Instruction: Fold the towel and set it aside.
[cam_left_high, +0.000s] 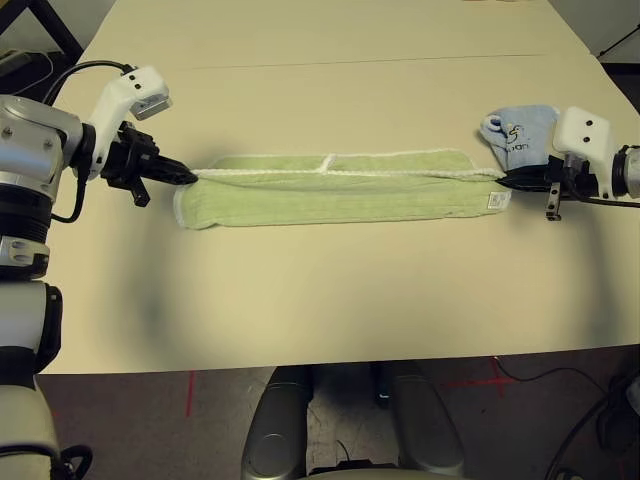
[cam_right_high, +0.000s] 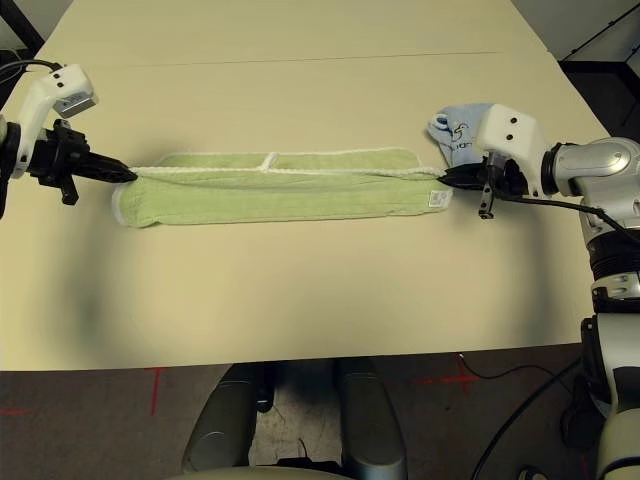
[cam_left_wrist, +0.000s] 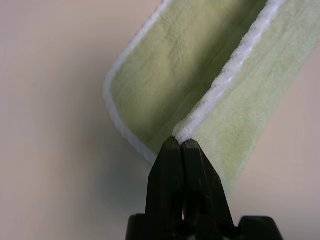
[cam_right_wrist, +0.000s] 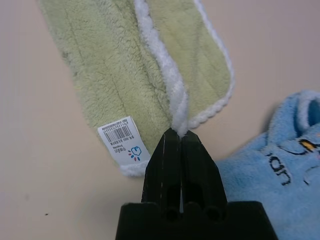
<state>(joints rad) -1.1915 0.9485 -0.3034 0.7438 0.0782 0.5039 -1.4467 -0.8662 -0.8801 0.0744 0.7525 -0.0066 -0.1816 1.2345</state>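
towel: your light green towel (cam_left_high: 340, 188) lies stretched in a long folded strip across the middle of the table (cam_left_high: 330, 290), its white edging pulled taut along the top.
left gripper: your left gripper (cam_left_high: 188, 176) is pinched tight on the white edging at the towel's left end.
right gripper: your right gripper (cam_left_high: 505, 181) is clamped on the edging at the right end, beside a white barcode tag (cam_right_wrist: 123, 141).
nearby: a pale blue towel (cam_left_high: 522, 135) sits bunched just behind your right gripper.

Both grippers, left gripper (cam_right_high: 128, 176) and right gripper (cam_right_high: 445, 179), pinch the towel (cam_right_high: 280, 190) taut.
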